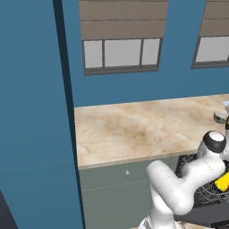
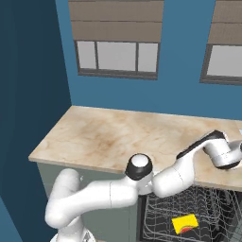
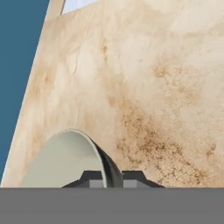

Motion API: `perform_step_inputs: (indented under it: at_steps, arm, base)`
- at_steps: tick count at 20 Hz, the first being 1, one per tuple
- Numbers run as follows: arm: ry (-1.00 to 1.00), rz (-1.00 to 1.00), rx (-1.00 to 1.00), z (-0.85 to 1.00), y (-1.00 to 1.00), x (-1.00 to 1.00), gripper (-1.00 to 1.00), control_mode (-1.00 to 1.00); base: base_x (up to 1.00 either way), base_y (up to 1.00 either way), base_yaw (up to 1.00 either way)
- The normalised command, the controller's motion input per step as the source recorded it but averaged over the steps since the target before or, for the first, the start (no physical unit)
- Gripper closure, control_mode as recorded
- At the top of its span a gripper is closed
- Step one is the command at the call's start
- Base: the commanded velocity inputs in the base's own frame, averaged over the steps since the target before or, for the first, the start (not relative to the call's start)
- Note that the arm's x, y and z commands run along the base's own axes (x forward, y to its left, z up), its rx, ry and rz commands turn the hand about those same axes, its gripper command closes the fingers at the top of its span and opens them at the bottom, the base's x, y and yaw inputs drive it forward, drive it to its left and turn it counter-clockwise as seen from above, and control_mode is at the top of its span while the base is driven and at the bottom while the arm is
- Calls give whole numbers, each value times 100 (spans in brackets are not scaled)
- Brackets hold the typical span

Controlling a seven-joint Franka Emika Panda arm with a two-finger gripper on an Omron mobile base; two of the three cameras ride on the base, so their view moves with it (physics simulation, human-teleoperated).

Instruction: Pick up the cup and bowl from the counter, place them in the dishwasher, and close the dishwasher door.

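Nearest the base, the white arm (image 2: 108, 194) is rising from below and reaching forward and to the right, its elbow hanging over the front edge of the counter (image 2: 118, 137). Under that elbow the dishwasher (image 2: 189, 212) is standing open, its thin wire rack (image 2: 160, 222) showing against the dark interior. The cup (image 2: 185, 223) is lying in that rack, bright yellow, on its side among the wires; from the left base camera it is showing as a yellow patch (image 1: 222, 182) just past the arm's forearm.

Farther out, the wrist is stretching across the marbled beige top toward its right end. In the hand view the fingers (image 3: 113, 180) are sitting on either side of the bowl's dark rim, one tip inside the pale hollow and one outside it, so they are straddling the edge of the bowl (image 3: 65, 162). Whether they are already pinching that rim or merely set around it cannot be told from these pictures. The bowl itself is resting on the counter, pale grey inside with a darker lip, near the right end of the worktop; in the left base view a small piece of it (image 1: 220, 117) is peeking out at the picture's right edge.

Beyond the counter the blue wall (image 2: 179, 94) is rising, with two windows (image 2: 117, 56) set into it under brown blinds.
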Motion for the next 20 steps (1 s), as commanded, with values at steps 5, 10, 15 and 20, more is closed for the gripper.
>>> perform_step_inputs:
  at_steps: [5, 10, 15, 20]
  arm:
    - [-10, 0, 0, 54, 58, -10, 100, -100]
    - [-10, 0, -3, 45, 96, -11, 100, -100]
    - [-7, 0, 0, 2, 59, -41, 100, -100]
    - [-7, -1, 0, 0, 15, -64, 100, -100]
  base:
    - [0, 0, 0]
    - [0, 0, 0]
    - [0, 0, 0]
    - [0, 0, 0]
